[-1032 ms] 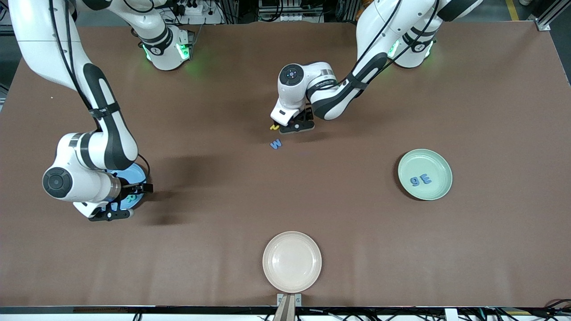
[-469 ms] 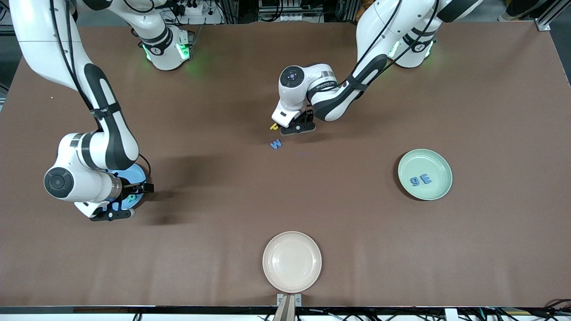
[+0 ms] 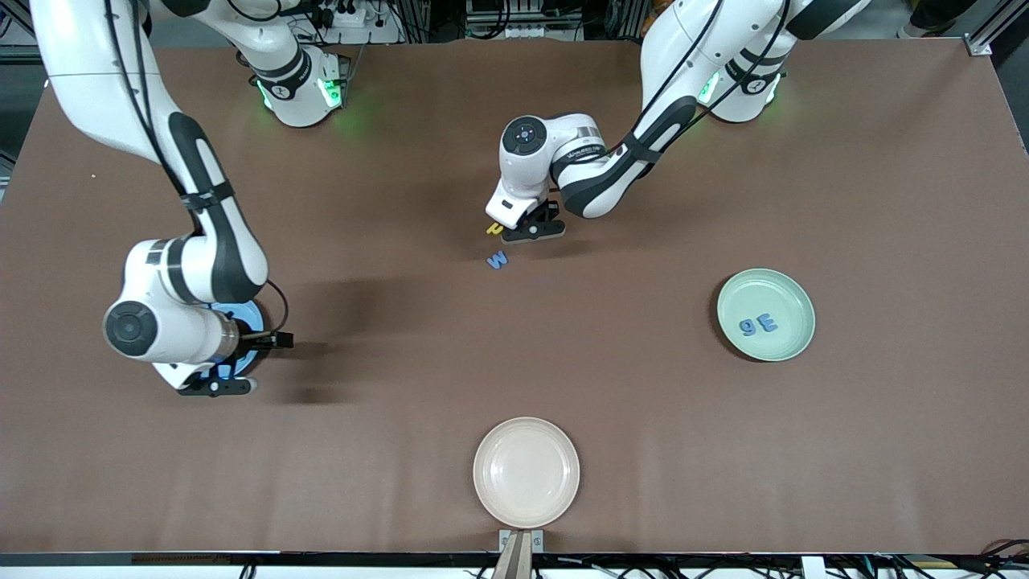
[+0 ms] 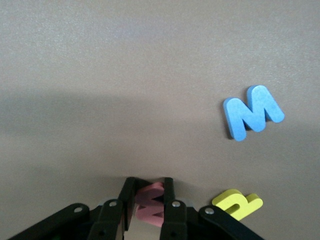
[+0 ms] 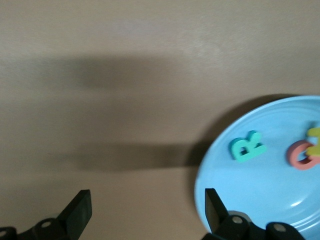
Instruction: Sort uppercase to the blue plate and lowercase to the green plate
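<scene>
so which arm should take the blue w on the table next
Right. The left gripper is down at the middle of the table, shut on the small red w, with the blue W just nearer the camera. But it is busy. The right gripper hangs open by the blue plate, much farther away.

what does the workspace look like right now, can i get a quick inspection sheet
surface: brown table, flat and dry.
job's things: blue plate holds a teal R, a red letter and a yellow letter; green plate holds two blue letters; blue W and a yellow hooked letter lie on the table mid-table.
clutter: white plate, empty, nearest the front camera.
grippers: left gripper down at the table, shut on a small red letter; right gripper open, over the blue plate's edge.
cables: black cables run along both arms.
surroundings: equipment and wiring past the table's edge by the arm bases.
</scene>
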Available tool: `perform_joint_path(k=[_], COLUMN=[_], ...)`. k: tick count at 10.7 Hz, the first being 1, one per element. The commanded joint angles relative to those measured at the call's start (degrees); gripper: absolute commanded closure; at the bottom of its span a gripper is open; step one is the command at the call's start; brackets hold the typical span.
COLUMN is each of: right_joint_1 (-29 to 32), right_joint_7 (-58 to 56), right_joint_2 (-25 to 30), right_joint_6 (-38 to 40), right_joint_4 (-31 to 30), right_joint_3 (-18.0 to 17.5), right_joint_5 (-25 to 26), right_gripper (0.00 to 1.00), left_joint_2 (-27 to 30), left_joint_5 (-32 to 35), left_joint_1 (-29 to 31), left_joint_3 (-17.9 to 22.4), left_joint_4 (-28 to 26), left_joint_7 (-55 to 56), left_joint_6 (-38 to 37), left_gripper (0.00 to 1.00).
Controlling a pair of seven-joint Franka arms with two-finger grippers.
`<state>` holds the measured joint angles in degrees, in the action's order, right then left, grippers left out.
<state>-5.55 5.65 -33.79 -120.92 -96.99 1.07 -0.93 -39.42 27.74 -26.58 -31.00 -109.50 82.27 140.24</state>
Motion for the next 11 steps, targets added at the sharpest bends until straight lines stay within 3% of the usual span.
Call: perform_joint_path(k=[1, 3, 6, 11], right_joint_1=[-3.5, -5.8, -7.1, -20.8], right_joint_7=[8.9, 14.1, 18.8, 44.9], right_joint_2=[0.4, 0.4, 0.5, -0.1], right_joint_6=[0.2, 0.0, 0.2, -0.5], right_joint_4=[0.0, 0.1, 0.2, 2.9], right_joint_3=[0.0, 0.0, -0.3, -0.4], right_joint_5=[-0.4, -0.4, -0.9, -6.4], right_gripper=[0.0, 0.0, 0.0, 0.0], left_joint_2=[0.2, 2.9, 9.8, 13.8], left_joint_5=[1.4, 1.5, 0.8, 0.4], left_joint_1=[0.4, 3.2, 10.4, 28.7], left_joint_3=[0.8, 0.8, -1.0, -1.6], left_joint_4=[0.1, -0.3, -0.9, -2.6], left_joint_7=[-0.4, -4.4, -18.9, -55.7], left_joint_6=[-0.2, -0.9, -5.6, -9.7], left_gripper=[1.0, 1.0, 1.0, 1.0])
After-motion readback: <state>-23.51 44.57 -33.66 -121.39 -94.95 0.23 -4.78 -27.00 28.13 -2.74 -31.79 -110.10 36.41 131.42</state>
